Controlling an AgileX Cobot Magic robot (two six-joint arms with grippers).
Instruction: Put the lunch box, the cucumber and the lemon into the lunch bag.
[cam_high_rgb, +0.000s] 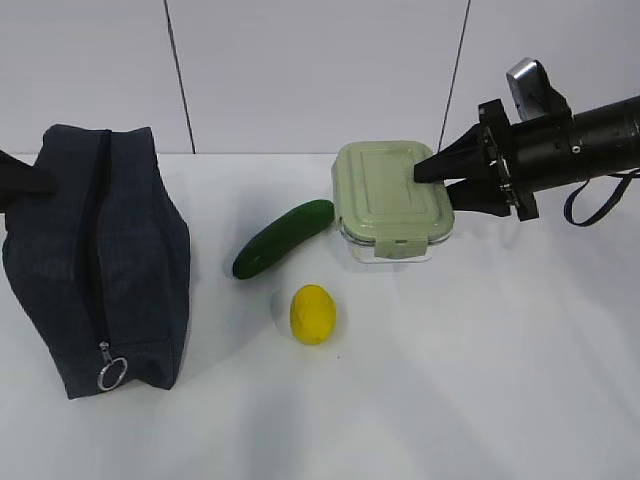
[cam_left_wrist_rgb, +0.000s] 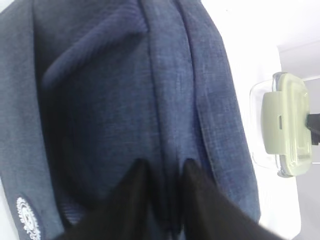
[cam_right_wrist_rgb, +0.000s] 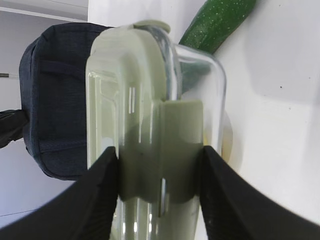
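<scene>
At the far right of the white table (cam_high_rgb: 480, 400) your right gripper (cam_high_rgb: 428, 185) reaches in from the right and straddles the right end of the lunch box (cam_high_rgb: 392, 200). In the right wrist view its two black fingers (cam_right_wrist_rgb: 97, 200) sit at the end of the sage-green box, with the end clip between them; both look pressed against the box, so it has hold of it. The box is held up off the table.

Just left of the box lies the cucumber (cam_high_rgb: 283, 238), angled from near-left to far-right, its far tip close to the box corner. The lemon (cam_high_rgb: 313, 314) sits nearer the camera, touching neither.

At the left edge the navy lunch bag (cam_high_rgb: 95, 260) lies with its zipper open, silver ring pull (cam_high_rgb: 111, 374) at the near end.

Your left gripper (cam_left_wrist_rgb: 162, 172) is down on the bag; its fingers (cam_left_wrist_rgb: 132, 200) stand slightly apart with a fold of fabric between them. Whether they actually pinch it, you cannot tell.
</scene>
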